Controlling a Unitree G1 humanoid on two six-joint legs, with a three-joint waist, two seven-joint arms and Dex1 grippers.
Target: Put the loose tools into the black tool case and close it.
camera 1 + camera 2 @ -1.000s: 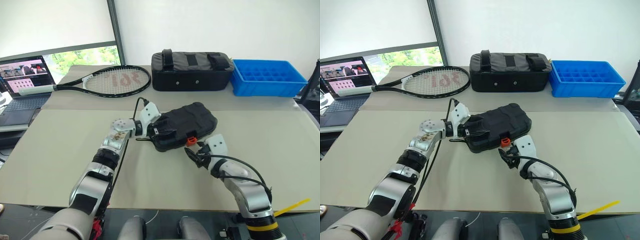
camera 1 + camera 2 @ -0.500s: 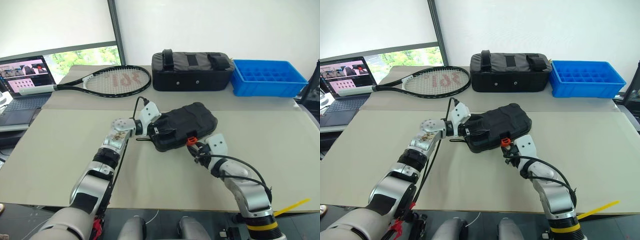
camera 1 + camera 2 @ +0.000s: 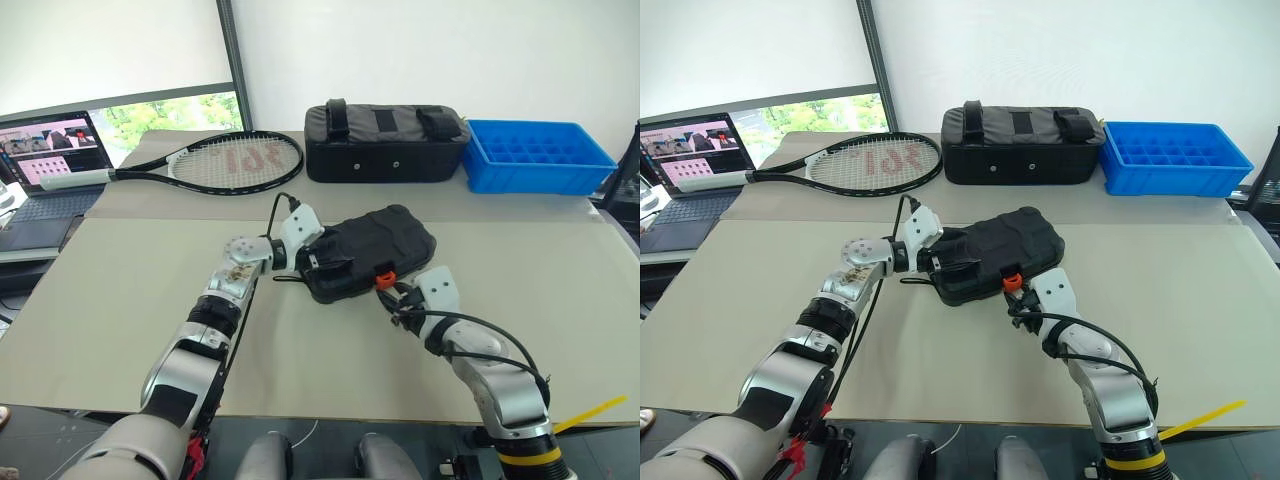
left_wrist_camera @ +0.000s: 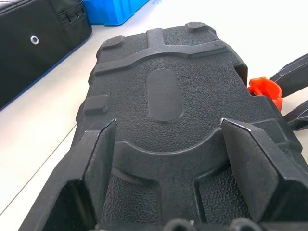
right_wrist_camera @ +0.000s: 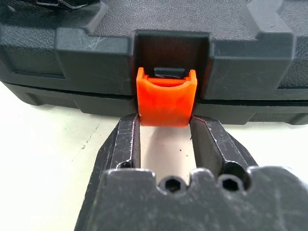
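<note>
The black tool case lies closed on the table's middle, its ribbed lid up and its orange latch facing me. My left gripper is open at the case's left end. Its two fingers, spread wide, rest on the lid. My right gripper sits at the front edge of the case. In the right wrist view its fingers press against both sides of the orange latch, shut on it. The loose tools are out of view.
A tennis racket lies at the back left beside a laptop. A larger black fabric bag and a blue plastic crate stand along the back. The table is bare on both sides of the case.
My right gripper's fingers have closed in on the orange latch from a wider spread. The left gripper and the case have not moved.
</note>
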